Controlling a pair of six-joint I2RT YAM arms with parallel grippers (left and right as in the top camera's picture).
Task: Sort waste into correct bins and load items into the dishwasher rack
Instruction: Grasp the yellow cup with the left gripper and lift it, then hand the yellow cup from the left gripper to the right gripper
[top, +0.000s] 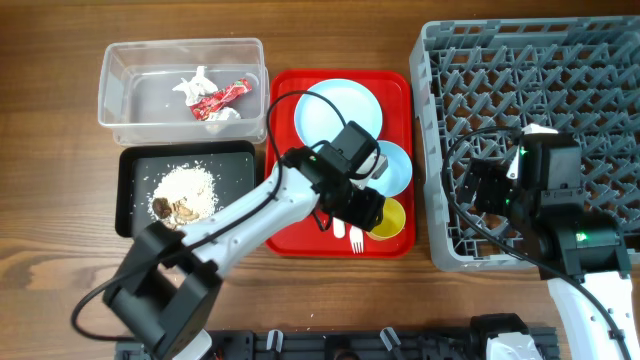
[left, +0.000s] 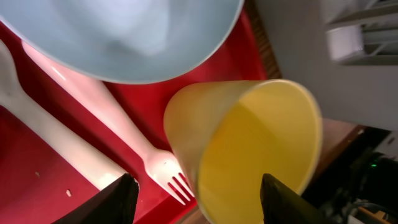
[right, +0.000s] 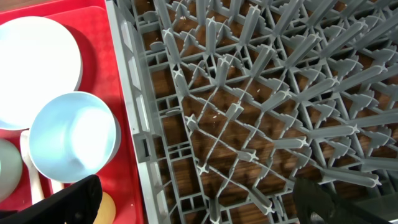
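A small yellow cup (top: 391, 218) (left: 249, 149) stands at the red tray's (top: 288, 92) front right. My left gripper (top: 370, 208) (left: 199, 202) is open and straddles the cup's near wall, not closed on it. A white fork (left: 165, 174) and a white spoon (left: 43, 134) lie beside it, below the light blue bowl (top: 396, 166) (right: 74, 137). The light blue plate (top: 338, 108) is at the tray's back. A pale green bowl (right: 5, 169) shows only as an edge. My right gripper (top: 490, 187) (right: 202, 205) is open and empty over the grey dishwasher rack (top: 600, 80) (right: 249, 93).
The clear tub (top: 180, 46) at the back left holds a red wrapper (top: 222, 98) and white tissue (top: 195, 84). The black tray (top: 236, 165) in front of it holds crumbly food scraps (top: 188, 190). The left arm crosses the red tray's left side.
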